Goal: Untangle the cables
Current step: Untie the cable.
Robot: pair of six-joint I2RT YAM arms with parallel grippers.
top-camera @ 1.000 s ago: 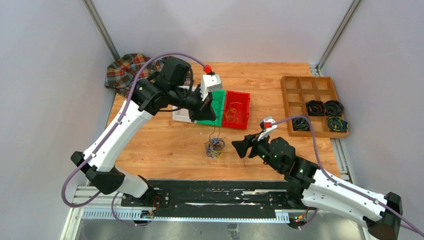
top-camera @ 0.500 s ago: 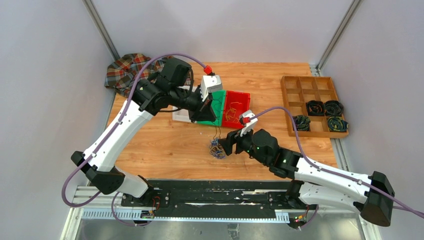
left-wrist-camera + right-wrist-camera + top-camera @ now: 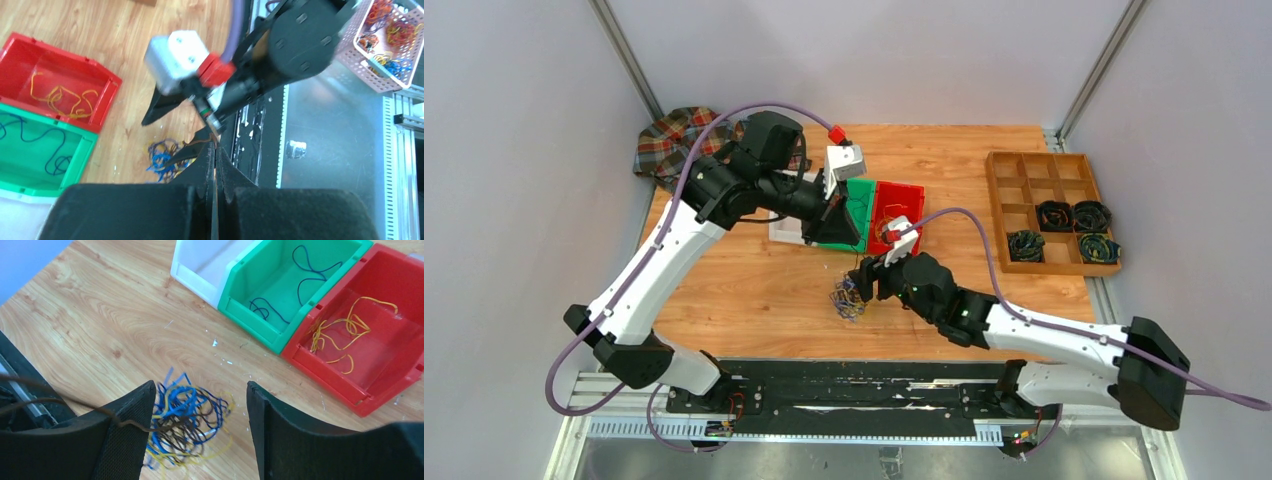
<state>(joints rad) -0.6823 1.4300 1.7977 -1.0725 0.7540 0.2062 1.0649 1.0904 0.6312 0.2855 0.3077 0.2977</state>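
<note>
One loose clump of cables (image 3: 852,298) hanging above the wooden table (image 3: 754,290), just nearer than the green bin (image 3: 861,195) and red bin (image 3: 912,205). No clear long axis; one dark strand running out toward the far side, up to the left gripper (image 3: 216,150), pinched tight on it. Straddling the clump from the side, fingers spread wide: the right gripper (image 3: 200,390). Well apart at right, a wooden compartment tray (image 3: 1024,160).

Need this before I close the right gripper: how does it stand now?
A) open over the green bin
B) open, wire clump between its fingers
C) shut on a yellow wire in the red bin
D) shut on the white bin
B: in the right wrist view the right gripper is open, with the blue-and-yellow wire clump between its two fingers.
</note>
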